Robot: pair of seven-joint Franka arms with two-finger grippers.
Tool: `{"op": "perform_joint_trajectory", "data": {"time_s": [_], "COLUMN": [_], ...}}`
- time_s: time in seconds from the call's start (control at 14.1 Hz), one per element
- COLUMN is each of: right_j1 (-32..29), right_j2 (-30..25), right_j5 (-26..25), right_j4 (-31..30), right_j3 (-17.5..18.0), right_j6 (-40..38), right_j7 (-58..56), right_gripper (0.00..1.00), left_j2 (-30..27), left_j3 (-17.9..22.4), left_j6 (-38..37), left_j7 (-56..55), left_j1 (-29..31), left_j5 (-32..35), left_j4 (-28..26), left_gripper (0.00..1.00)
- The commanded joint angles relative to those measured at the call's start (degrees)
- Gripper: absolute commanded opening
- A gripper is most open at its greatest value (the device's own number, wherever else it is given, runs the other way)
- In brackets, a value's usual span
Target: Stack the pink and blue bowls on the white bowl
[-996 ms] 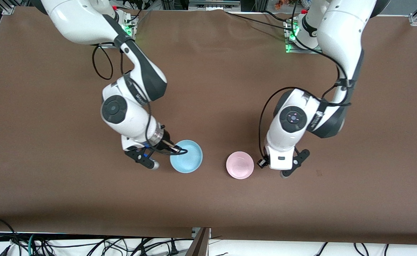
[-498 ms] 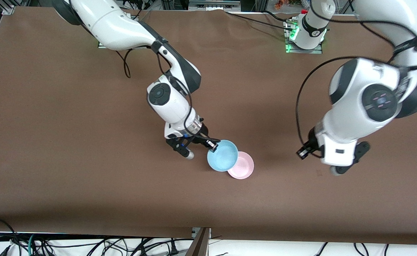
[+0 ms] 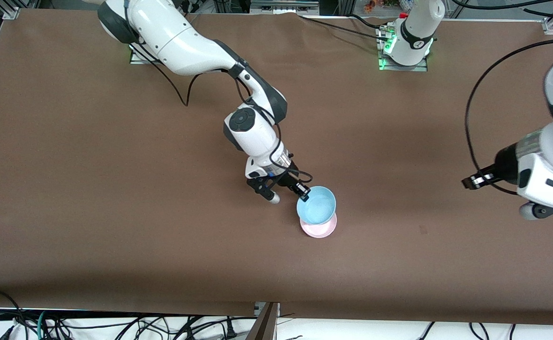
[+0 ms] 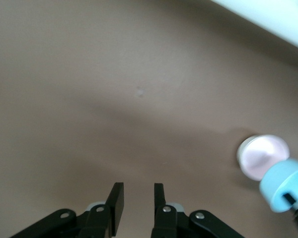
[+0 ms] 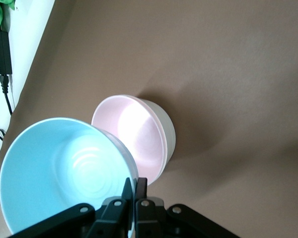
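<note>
While the blue bowl (image 3: 317, 204) hangs by its rim, pinched in the right pincer (image 3: 303, 191) over the pink bowl (image 3: 320, 229) near the desk's (image 3: 69, 189) middle, lowering squarely seems next. Whether white lies beneath the pink is unclear. Left pincer (image 4: 134, 201), narrow and empty, waits over its own end. No writing is legible.
</note>
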Motion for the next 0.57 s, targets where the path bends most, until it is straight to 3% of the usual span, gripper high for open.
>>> {"op": "perform_joint_trajectory", "data": {"time_s": [0.0,0.28,0.5], "right_j1": [1.2,1.1,1.1], "right_j2": [2.8,5.5,7.9], "right_j5": [0.0,0.1,0.1], "right_j4": [3.3,5.9,8.9], "right_j3": [-1.2,-1.8,-1.9], "right_j6": [2.5,4.5,5.1], "right_j7": [1.2,1.0,0.7], "right_gripper": [0.00,0.00,0.00], "left_j2": [-1.9,-4.9,-11.5], "left_j3": [-0.2,0.0,-0.1], "left_j6": [-0.8,-0.1,7.3], "left_j7": [7.9,12.8,14.9], "left_j1": [1.6,3.3,4.1], "left_j5": [-1.0,-0.6,-0.7], "left_j4": [-3.2,-8.1,-19.7], "left_gripper": [0.34,0.36,0.38]}}
